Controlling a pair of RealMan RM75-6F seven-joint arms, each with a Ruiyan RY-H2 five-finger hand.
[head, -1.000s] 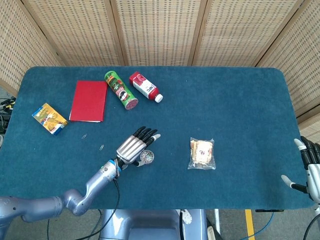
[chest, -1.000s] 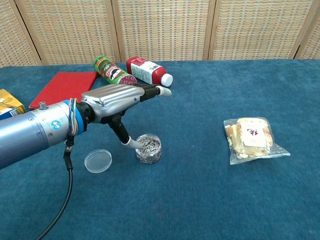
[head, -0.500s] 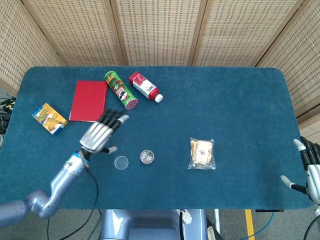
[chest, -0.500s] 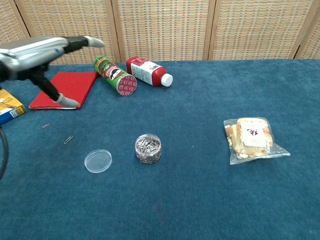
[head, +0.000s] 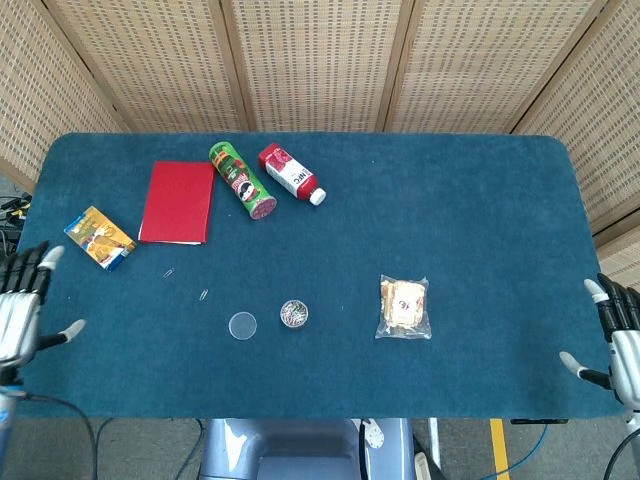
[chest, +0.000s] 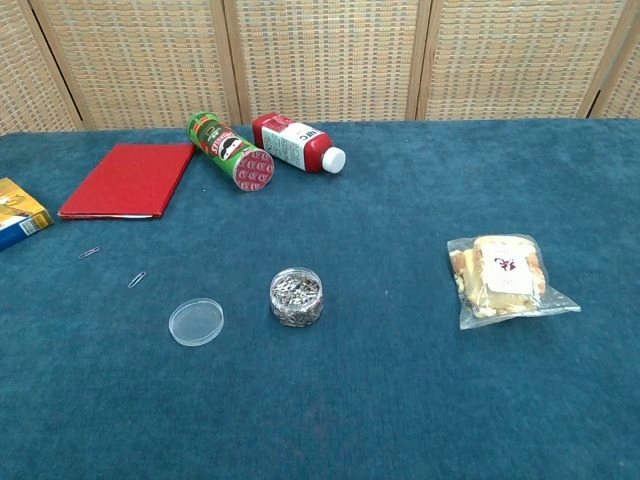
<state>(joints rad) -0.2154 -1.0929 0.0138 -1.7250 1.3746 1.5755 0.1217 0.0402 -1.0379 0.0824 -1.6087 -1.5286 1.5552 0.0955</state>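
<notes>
Blue cloth over the whole table (head: 480, 200), with a wide bare stretch through the middle and out toward the right hand (head: 620, 345). Left hand (head: 22, 305) still moving, over the left edge, right hand off the right edge by the near corner. Both spread wide, holding nothing, touching nothing.

Red notebook (head: 178, 201) flat on the cloth, up and inward from the left hand, well apart. Farther in, a chips can (head: 242, 180) and a bottle (head: 291, 173), both on their sides and close together, probably apt to roll if nudged.

Snack bag (head: 404, 306) lying flat, nearest thing to the right hand yet well apart, only open cloth between. Yellow box (head: 99, 238) near the left edge, closest thing to the left hand.

Small jar (chest: 296, 296) of paper clips upright and uncovered, its lid (chest: 196, 321) flat just beside it on the left hand's side, not touching. Two loose paper clips (chest: 137, 279) between box and lid.
</notes>
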